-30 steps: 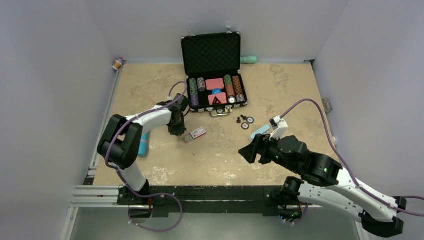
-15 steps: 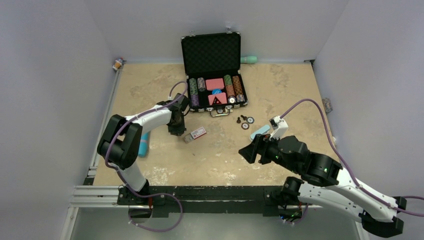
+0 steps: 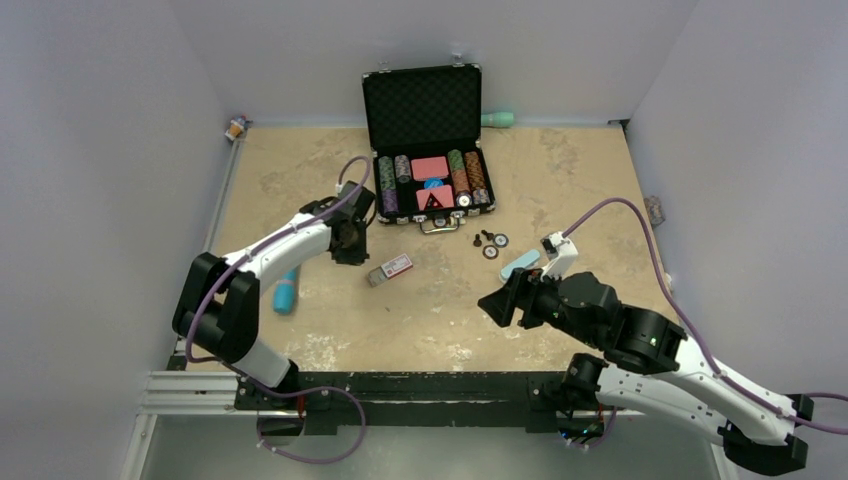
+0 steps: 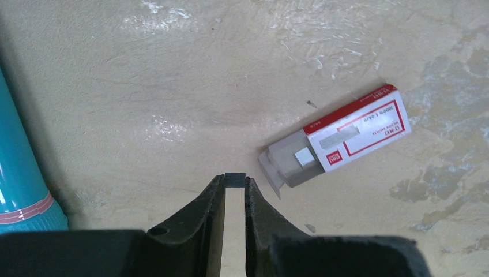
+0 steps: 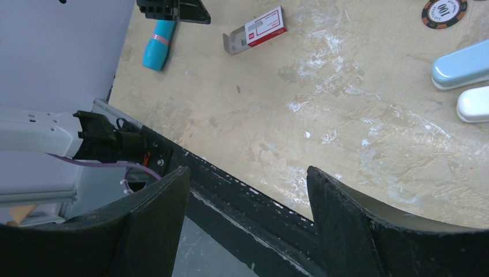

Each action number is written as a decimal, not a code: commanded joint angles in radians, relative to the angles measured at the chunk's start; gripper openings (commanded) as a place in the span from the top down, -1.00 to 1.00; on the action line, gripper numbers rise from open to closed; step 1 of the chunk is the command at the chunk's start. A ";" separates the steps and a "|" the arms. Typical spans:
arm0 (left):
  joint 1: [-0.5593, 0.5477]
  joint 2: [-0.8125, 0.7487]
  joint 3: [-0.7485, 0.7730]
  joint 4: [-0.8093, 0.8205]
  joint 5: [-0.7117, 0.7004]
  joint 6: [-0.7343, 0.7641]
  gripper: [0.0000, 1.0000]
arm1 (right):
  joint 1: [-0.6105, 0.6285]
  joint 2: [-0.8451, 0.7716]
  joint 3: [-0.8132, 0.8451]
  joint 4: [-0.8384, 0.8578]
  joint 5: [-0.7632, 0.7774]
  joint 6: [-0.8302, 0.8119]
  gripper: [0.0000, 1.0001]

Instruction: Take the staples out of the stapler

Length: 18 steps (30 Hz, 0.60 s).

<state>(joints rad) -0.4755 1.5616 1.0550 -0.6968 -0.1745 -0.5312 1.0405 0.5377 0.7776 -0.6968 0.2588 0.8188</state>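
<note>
Two arms, only one loaded. Far left of the staple box (image 4: 340,135) lies a teal tube (image 4: 20,173), not involved. L gripper (image 4: 235,186) hangs just left of the box, fingers pinched nearly together on a small grey block at the tips. It looks like a short staple strip (image 4: 235,178). Box lies on its side, red-white sleeve w/ grey tray (image 4: 279,164) partway out, mouth facing the gripper.

Well right of the box lies the stapler (image 3: 520,264), pale blue, lying flat. A white rounded piece (image 5: 474,104) sits just beside it; can't tell if that's the stapler's other half. R gripper (image 5: 248,173) hovers right of the box on its near side, jaws wide apart, nothing between them.

Step in hand, imo: strip is out of the stapler, so this is the drop-off at the box. Next move: line strip up w/ the tray mouth, get low, then ease the fingers apart. Strip is tiny & prob. brittle, so it may snap or skid if let go from height. Can't tell if more staples remain in the stapler.
</note>
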 commanded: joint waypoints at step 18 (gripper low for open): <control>-0.145 0.038 0.048 0.047 0.073 0.122 0.79 | 0.003 -0.060 0.064 -0.095 0.070 0.028 -0.54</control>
<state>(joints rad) -0.6102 1.5589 1.0595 -0.6834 -0.1143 -0.4332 1.0405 0.4828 0.8078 -0.7872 0.3016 0.8310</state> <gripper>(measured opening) 0.196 0.774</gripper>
